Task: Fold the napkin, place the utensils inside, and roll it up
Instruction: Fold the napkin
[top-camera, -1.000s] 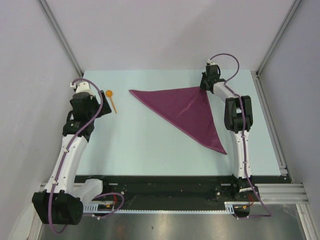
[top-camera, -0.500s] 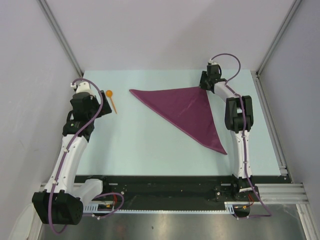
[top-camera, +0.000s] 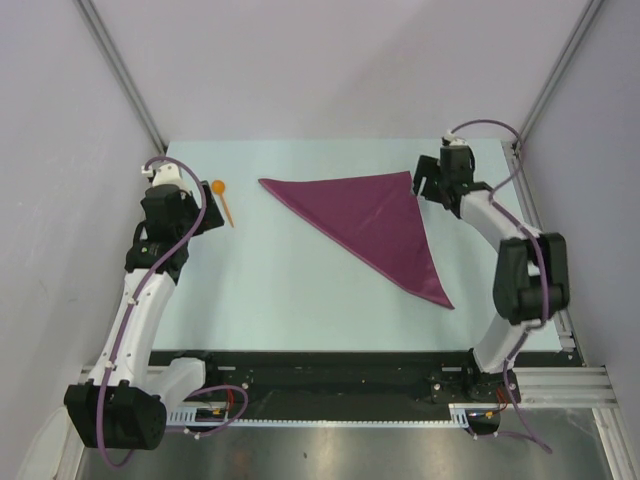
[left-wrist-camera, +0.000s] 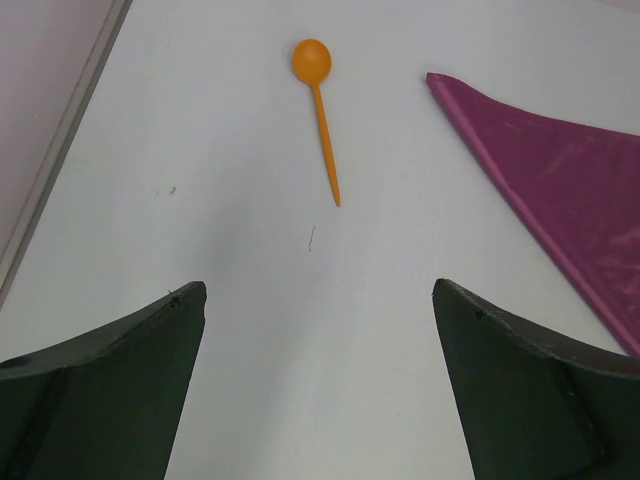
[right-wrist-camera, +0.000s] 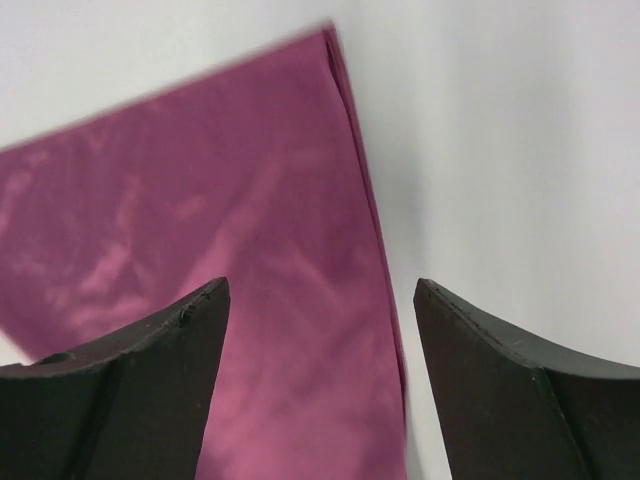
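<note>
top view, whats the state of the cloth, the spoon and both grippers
plum-purple fabric napkin: folded into a triangle, flat, unrolled
slender orange spoon: lying loose, apart from the napkin
left gripper: open, empty
right gripper: open, empty, above the napkin's edge

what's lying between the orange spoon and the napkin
Nothing: only bare table separates the spoon from the napkin, clearest in the left wrist view.

spoon (top-camera: 224, 203) left of napkin (top-camera: 375, 225) | well apart | both on table (top-camera: 300, 285)
</note>
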